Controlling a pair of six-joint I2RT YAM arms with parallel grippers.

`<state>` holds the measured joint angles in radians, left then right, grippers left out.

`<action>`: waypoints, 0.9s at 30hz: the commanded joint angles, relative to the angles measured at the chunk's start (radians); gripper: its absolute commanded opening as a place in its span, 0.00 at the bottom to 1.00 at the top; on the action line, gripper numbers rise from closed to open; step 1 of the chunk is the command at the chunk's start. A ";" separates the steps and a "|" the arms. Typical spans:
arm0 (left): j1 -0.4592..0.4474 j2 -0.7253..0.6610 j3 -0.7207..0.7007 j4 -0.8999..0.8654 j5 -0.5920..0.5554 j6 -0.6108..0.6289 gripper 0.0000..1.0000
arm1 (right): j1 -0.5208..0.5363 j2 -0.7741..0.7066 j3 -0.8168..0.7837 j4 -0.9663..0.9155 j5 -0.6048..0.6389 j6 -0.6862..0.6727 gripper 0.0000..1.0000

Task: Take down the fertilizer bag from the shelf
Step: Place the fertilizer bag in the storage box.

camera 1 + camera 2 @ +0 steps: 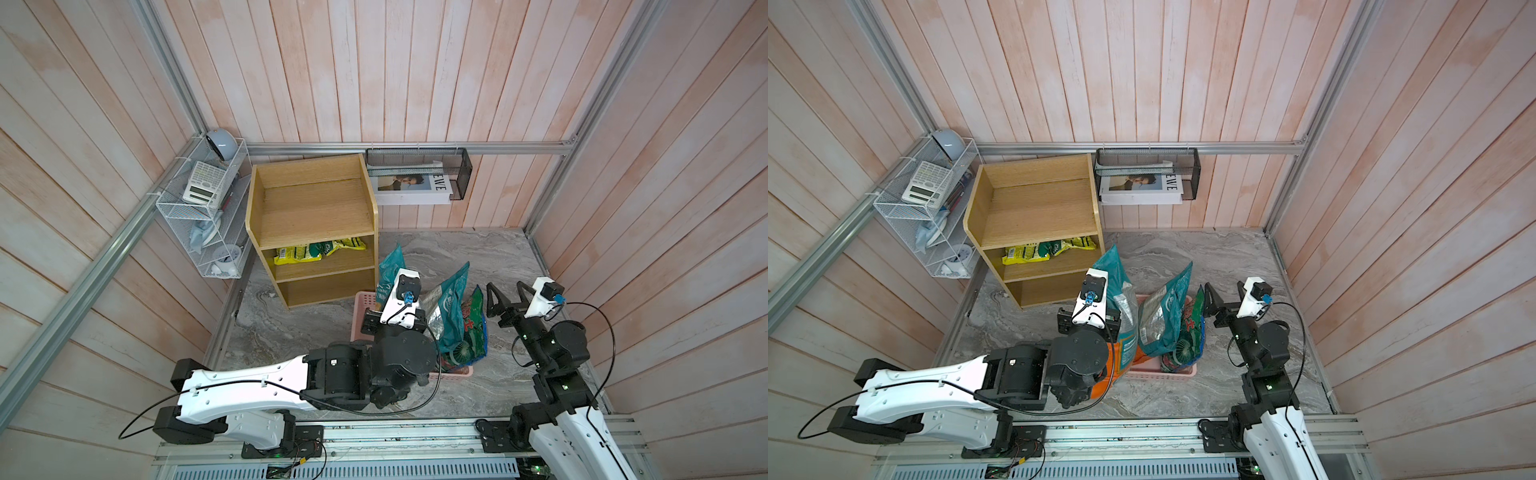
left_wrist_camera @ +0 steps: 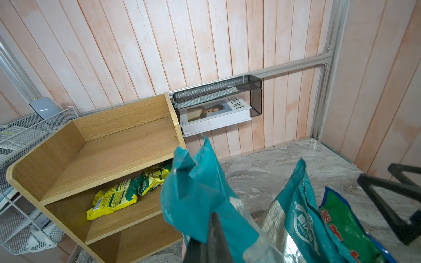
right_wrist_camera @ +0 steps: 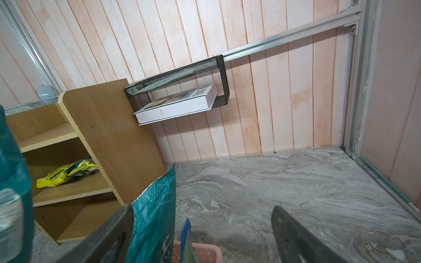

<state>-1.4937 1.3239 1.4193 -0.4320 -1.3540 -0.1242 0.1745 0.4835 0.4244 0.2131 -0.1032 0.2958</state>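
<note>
Left gripper [image 2: 214,227], jaws clamped shut on the teal fertilizer bag [image 2: 198,193] below its crumpled top, holds the bag upright over the marble-patterned tabletop [image 1: 478,257]. The bag is in front of the light-wood shelf [image 1: 311,199], clear of all three tiers, at the shelf-side end of the pink basket [image 1: 359,307]. Right gripper [image 1: 505,289] hangs with jaws spread wide, gripping nothing, just beside a second teal bag [image 1: 451,307] and a green bag [image 1: 476,332] that stand in that basket, while a yellow-green packet [image 1: 307,253] lies on the shelf's middle tier.
</note>
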 commanded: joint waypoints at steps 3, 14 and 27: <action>0.041 -0.041 -0.078 0.201 0.000 -0.016 0.00 | 0.002 0.004 -0.004 0.026 -0.010 0.009 0.98; 0.144 -0.028 -0.330 0.275 0.149 -0.338 0.00 | 0.002 0.011 -0.006 0.032 -0.013 0.012 0.98; 0.147 0.095 -0.358 0.615 0.202 -0.255 0.00 | 0.002 0.007 -0.007 0.031 -0.015 0.013 0.98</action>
<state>-1.3464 1.4162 1.0588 -0.0406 -1.1625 -0.4244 0.1745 0.4946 0.4240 0.2165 -0.1043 0.2962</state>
